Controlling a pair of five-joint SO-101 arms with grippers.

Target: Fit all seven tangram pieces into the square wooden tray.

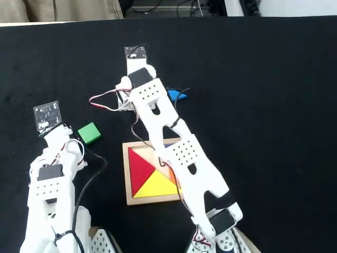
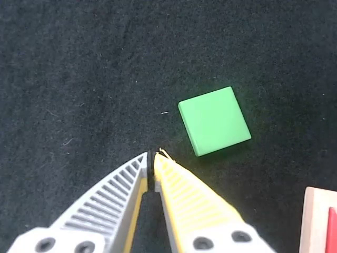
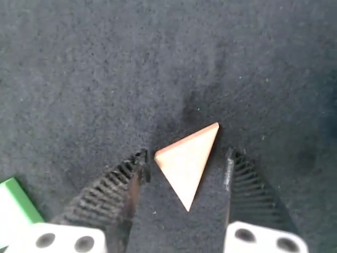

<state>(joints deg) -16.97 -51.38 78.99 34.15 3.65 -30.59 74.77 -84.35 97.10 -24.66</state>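
Observation:
The square wooden tray (image 1: 127, 176) lies mid-table and holds a red triangle (image 1: 139, 166) and a yellow triangle (image 1: 156, 185); the right arm (image 1: 174, 142) crosses over it. A pale orange triangle (image 3: 187, 158) lies flat on the black cloth between the fingers of my open right gripper (image 3: 186, 157), untouched by either finger. A green square (image 2: 214, 121) sits on the cloth just ahead and to one side of my shut, empty left gripper (image 2: 152, 156). From above, the green square (image 1: 89, 133) lies left of the tray. A blue piece (image 1: 175, 95) pokes out beside the right arm's wrist.
The tray's corner (image 2: 319, 221) is at the edge of the left wrist view. The green square (image 3: 13, 211) also appears beside the right gripper's finger. A red and white cable (image 1: 102, 100) loops off the right wrist. Black cloth stretches bare to the right.

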